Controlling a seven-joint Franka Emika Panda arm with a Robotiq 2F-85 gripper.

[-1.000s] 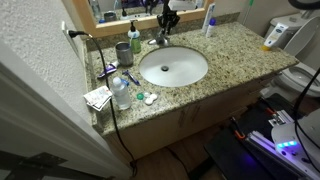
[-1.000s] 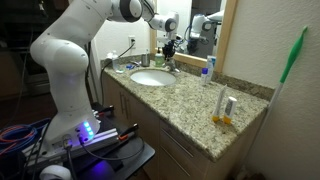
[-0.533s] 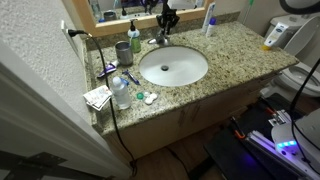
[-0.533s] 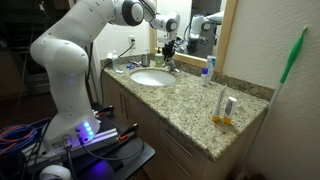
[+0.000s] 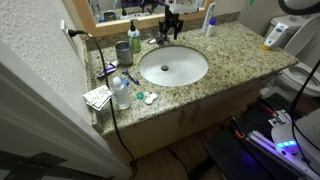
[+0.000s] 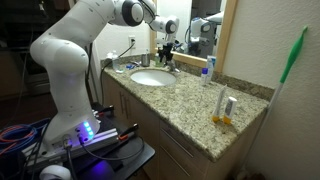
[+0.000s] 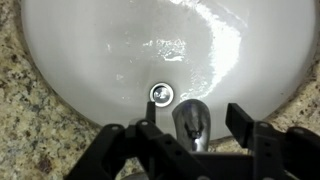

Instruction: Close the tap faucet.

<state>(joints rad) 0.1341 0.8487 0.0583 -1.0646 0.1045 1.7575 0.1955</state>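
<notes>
The tap faucet (image 7: pixel 192 120) is a small silvery metal spout seen from above at the back edge of the white oval basin (image 7: pixel 150 50). Its tip points toward the drain (image 7: pixel 160 94). My gripper (image 7: pixel 194 128) hangs right over it, open, with one black finger (image 7: pixel 148 132) on each side of the spout and not touching it. In both exterior views the gripper (image 5: pixel 170 27) (image 6: pixel 166 50) stands just above the faucet (image 5: pixel 164 40) (image 6: pixel 171 67), at the mirror side of the basin (image 5: pixel 173 66). The lever handle is hidden under the gripper.
A green soap bottle (image 5: pixel 135 38) and a grey cup (image 5: pixel 123 52) stand beside the faucet. A clear plastic bottle (image 5: pixel 121 92) and small toiletries lie near the counter's front corner. A white bottle (image 5: pixel 209 20) stands by the mirror. Granite counter (image 6: pixel 200 100) surrounds the basin.
The gripper has opened its fingers and come down toward the faucet. Nothing else on the counter has moved.
</notes>
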